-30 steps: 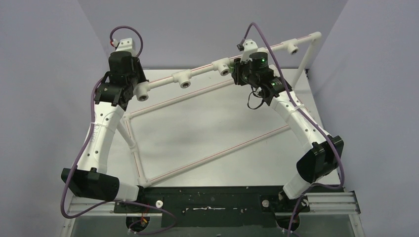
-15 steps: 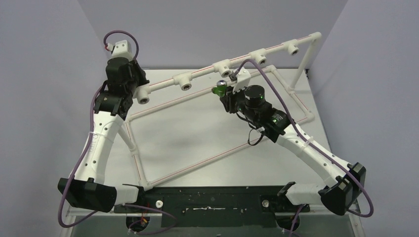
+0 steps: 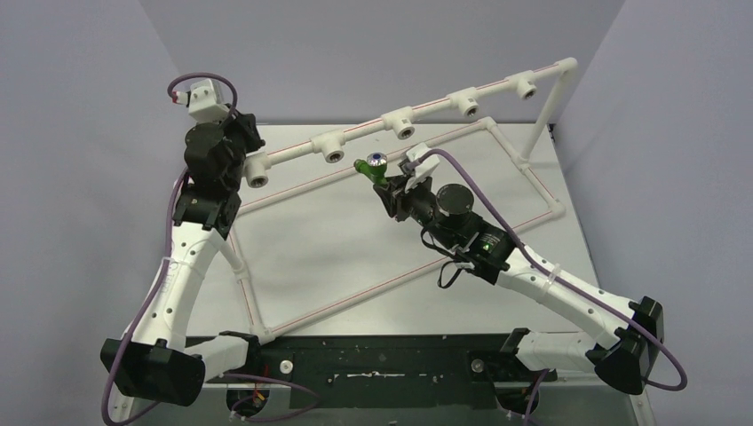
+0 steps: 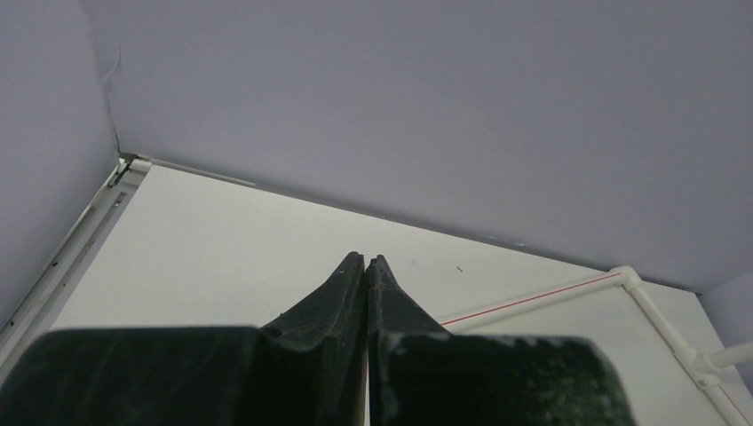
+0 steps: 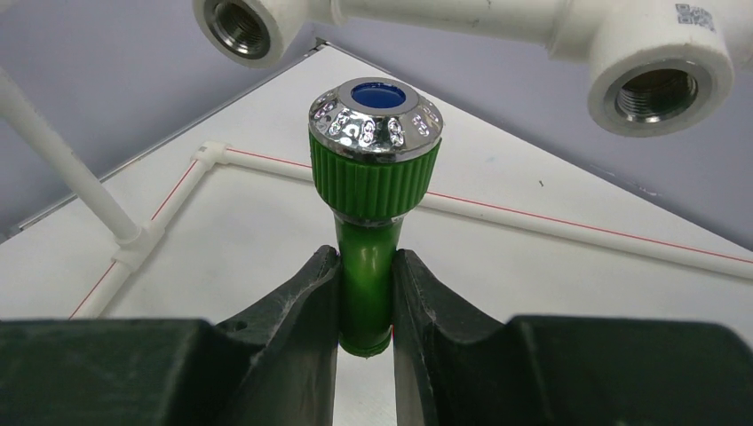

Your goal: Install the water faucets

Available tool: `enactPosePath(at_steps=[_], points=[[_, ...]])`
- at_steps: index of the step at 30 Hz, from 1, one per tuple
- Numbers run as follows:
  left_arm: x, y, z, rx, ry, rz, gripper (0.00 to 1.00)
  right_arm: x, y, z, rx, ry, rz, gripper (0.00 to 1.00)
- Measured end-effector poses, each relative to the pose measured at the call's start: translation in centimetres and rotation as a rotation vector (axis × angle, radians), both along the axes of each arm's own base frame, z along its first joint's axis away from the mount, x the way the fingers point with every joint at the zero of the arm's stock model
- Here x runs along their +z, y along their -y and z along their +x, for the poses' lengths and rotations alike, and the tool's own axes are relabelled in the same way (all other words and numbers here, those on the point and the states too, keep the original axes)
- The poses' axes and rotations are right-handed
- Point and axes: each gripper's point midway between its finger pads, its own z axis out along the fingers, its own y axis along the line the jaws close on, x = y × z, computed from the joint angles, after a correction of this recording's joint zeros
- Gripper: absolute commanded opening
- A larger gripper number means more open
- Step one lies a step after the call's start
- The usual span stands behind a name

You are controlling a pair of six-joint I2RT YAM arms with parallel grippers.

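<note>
Green faucet [image 5: 373, 169]: thin stem was clamped in right gripper [image 5: 366, 257], near pipe rail [image 5: 462, 11]; could have pivoted, cross-threading. Left gripper [image 4: 367, 262] closed, empty.

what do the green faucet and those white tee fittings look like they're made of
The green faucet looks like matte moulded plastic, with a ribbed ring. Its cap is mirror-bright and dimpled: chrome metal or plated plastic, I cannot tell which. The white tee fittings look like smooth, dull plastic, and their grey threaded inserts look metallic.
</note>
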Motion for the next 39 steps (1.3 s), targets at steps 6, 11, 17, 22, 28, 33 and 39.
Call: enactPosePath(at_steps=[6,11,17,22,28,33,39], points=[[0.5,-0.4,-0.4,-0.021,0.049,-0.007,0.0,0.3,-0.4,-0.1,0.014,0.039,-0.022,0.0],[0.6,-0.2,-0.4,-0.038,0.063,0.001,0.0,0.6,-1.0,-0.7,0.03,0.049,-0.013,0.0],[0.3,0.0,0.0,-0.047,0.063,0.002,0.0,1.5,-2.7,-2.8,0.057,0.07,0.013,0.0],[0.1,0.0,0.2,-0.048,0.057,0.002,0.0,1.7,-3.7,-4.6,0.053,0.082,0.015,0.0],[0.1,0.0,0.3,-0.051,0.06,0.001,0.0,2.8,-3.6,-5.1,-0.002,0.11,0.018,0.0],[0.1,0.1,0.3,-0.054,0.06,0.0,0.0,4.7,-3.1,-4.9,-0.054,0.153,0.041,0.0],[0.1,0.2,0.4,-0.066,0.061,-0.012,0.0,5.9,-3.7,-5.1,-0.08,0.198,0.038,0.0]])
